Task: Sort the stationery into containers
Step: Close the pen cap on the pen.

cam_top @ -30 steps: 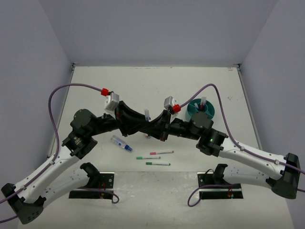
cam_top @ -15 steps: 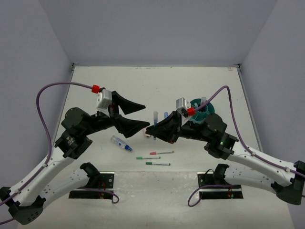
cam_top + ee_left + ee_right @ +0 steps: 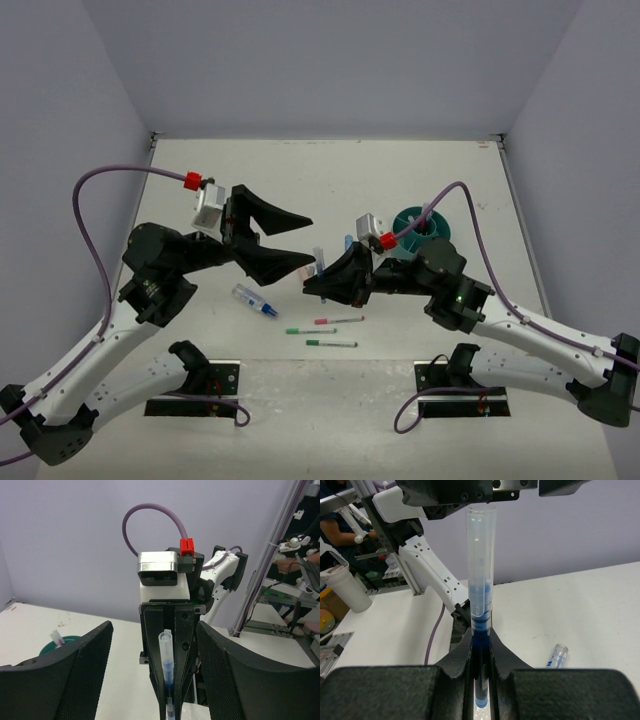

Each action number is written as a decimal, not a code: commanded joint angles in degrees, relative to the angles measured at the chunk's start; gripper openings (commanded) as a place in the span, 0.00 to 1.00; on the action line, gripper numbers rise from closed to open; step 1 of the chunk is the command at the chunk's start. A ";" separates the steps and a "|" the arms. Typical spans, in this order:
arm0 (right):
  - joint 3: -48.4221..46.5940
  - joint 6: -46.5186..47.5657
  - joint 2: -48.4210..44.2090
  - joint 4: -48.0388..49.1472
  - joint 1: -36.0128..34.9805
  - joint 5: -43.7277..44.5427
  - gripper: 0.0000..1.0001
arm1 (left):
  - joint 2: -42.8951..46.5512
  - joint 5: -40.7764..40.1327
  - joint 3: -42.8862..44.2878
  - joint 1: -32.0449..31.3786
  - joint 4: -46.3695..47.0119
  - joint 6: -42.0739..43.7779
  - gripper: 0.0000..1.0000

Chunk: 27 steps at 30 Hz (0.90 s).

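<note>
My right gripper [image 3: 316,281] [image 3: 481,656] is shut on the lower end of a blue pen with a clear cap [image 3: 320,258] [image 3: 480,580], held upright above the table's middle. My left gripper [image 3: 300,240] [image 3: 154,630] is open, its two fingers spread wide on either side of that pen [image 3: 167,665] without touching it. The teal cup [image 3: 412,226] [image 3: 47,647] stands behind the right arm with something white and pink sticking out. A clear blue-capped tube [image 3: 255,300] [image 3: 559,655] lies on the table below the left gripper.
A pink pen [image 3: 340,320] and two green pens [image 3: 311,330] [image 3: 332,343] lie near the front, between the arm bases. A short blue item [image 3: 348,243] shows just behind the right gripper. Walls close the table on three sides.
The left gripper opened, let go of the blue pen and rose. The right gripper, still shut on the pen, shifted a little toward the front.
</note>
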<state>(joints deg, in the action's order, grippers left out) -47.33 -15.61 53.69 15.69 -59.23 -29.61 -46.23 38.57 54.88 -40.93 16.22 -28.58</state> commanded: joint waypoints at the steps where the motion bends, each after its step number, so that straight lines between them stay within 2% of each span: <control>1: -1.57 1.37 0.76 -0.26 0.03 -0.93 0.00 | -1.35 4.64 1.13 0.06 7.40 -3.33 0.66; 10: -2.50 1.64 0.82 -1.19 -0.01 -0.73 0.00 | -2.80 5.98 -1.41 0.05 10.15 -5.26 0.42; 17: -3.26 1.64 0.86 -1.68 0.01 -0.56 0.00 | -2.71 5.43 -3.93 0.06 9.94 -5.15 0.38; 20: -3.38 1.55 0.98 -1.65 0.02 -0.39 0.00 | -2.58 5.52 -4.67 -0.03 10.15 -5.43 0.24; 23: -3.52 1.64 1.24 -1.59 -0.01 -0.01 0.00 | -2.41 5.90 -4.96 0.06 9.97 -5.43 0.19; 27: -3.73 1.46 1.42 -1.50 -0.01 0.18 0.00 | -2.11 6.69 -5.24 0.06 10.15 -5.36 0.02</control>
<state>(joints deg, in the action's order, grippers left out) -47.93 -15.13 54.99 13.26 -59.09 -29.41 -48.86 43.84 50.08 -40.95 24.26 -33.75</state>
